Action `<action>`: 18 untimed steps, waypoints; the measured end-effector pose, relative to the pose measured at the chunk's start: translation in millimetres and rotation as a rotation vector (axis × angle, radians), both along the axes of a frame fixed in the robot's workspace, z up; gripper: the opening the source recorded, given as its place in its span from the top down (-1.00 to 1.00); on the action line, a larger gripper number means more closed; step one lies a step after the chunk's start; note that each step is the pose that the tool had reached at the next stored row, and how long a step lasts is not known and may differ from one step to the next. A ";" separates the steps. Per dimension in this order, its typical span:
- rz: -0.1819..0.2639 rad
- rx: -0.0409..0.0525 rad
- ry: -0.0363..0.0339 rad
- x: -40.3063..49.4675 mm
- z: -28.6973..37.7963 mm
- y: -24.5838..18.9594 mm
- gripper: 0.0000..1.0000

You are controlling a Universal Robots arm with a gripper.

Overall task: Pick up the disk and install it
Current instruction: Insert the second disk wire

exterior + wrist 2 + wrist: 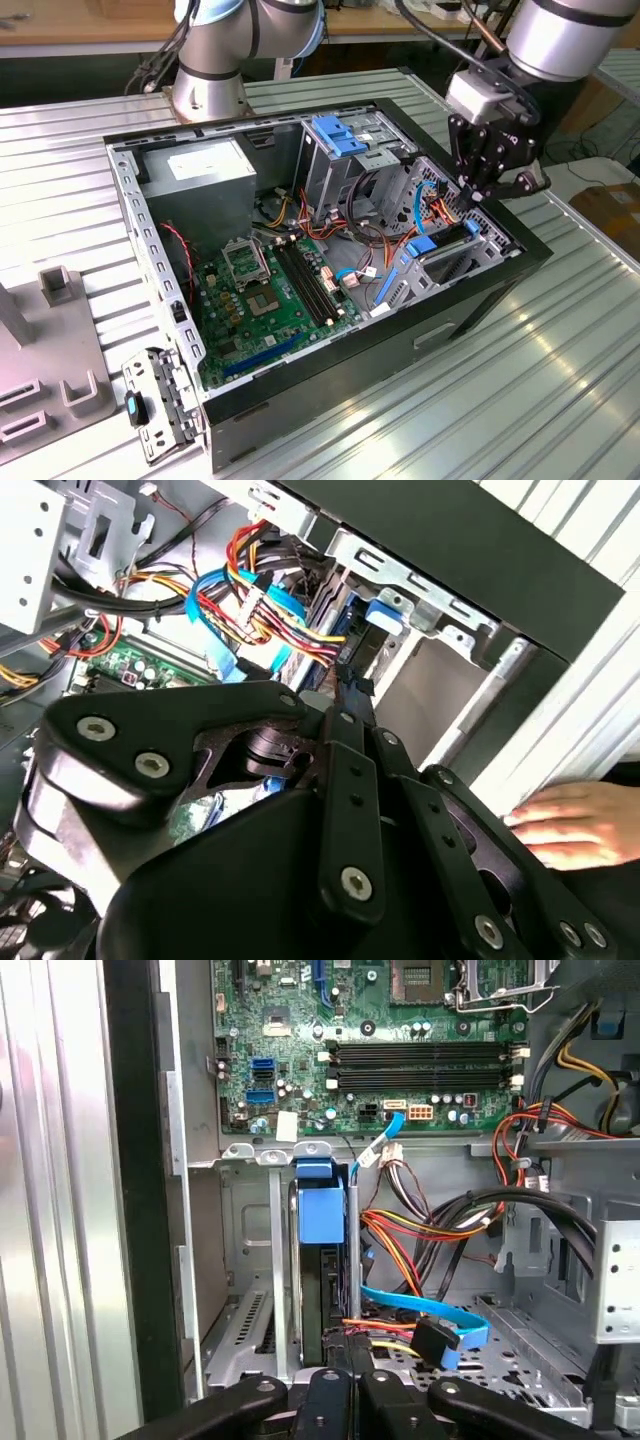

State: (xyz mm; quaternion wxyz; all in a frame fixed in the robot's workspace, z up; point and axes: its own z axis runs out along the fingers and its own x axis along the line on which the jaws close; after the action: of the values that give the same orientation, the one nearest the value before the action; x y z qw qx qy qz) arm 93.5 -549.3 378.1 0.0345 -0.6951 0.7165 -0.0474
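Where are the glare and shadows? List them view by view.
Exterior view: glare bleaches the table on the exterior view's left. Second wrist view: the claw is an underlit black mass. First wrist view: the table is blown out pale, and the disk sits shadowed in its bay.

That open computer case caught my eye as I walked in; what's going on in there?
A robot arm is fitting the disk into a metal bay of the open computer case. The gripper is down over the bay on the exterior view's right, and in the first wrist view the disk stands on edge in its slot, directly in front of the jaws. A person's hand rests beside the case.
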 end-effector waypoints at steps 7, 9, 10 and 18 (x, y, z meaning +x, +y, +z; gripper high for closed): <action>0.000 -0.0746 0.0022 0.2 9.0 21.9 0.79; 0.000 -0.0748 0.0091 0.1 12.0 25.4 0.79; -0.001 -0.0747 0.0141 0.1 12.6 27.2 0.79; -0.013 -0.0762 0.0918 3.6 13.6 47.3 0.79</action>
State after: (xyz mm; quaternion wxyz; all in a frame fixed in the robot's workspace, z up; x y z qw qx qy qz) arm 97.1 -501.9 391.7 -0.0252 -0.6927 0.7195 -0.0429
